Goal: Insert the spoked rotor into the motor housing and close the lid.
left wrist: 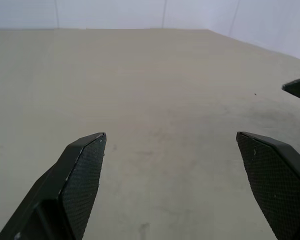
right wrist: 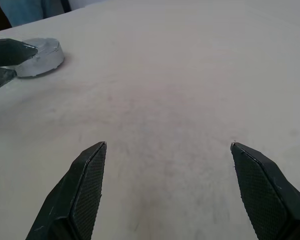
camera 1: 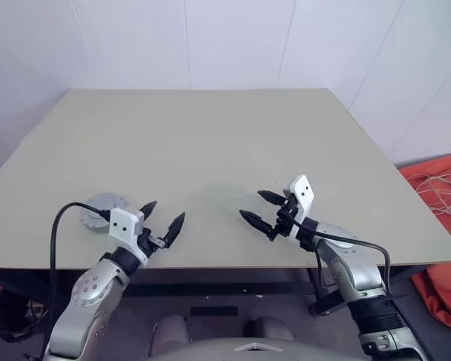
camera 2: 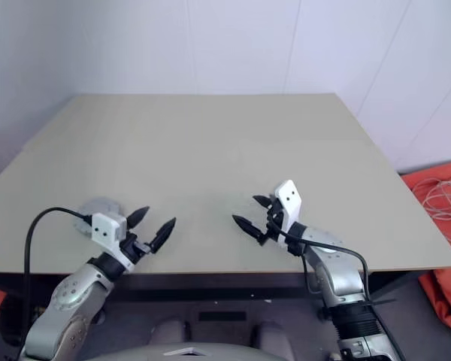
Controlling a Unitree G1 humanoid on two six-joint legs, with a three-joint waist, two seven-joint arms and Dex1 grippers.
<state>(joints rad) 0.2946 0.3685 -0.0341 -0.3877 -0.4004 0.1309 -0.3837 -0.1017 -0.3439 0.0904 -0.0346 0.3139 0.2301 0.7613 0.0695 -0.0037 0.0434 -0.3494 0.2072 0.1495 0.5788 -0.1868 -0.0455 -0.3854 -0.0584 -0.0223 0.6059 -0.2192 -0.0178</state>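
**Both grippers empty, housing tucked behind the left wrist**

Table is big and mostly bare. The grey round housing sits near the front left edge, just behind the left gripper, which hangs with its jaws spread wide and nothing in them. Right gripper is the same story – fingers wide, empty, well apart from the housing.

My worry: the left wrist and its cable are right by the housing, so a careless swing could nudge it toward the edge.

Hard to make out – whether the housing already has its lid on; the top looks flat and closed, but the wrist covers half of it. I can't spot a separate rotor or lid.
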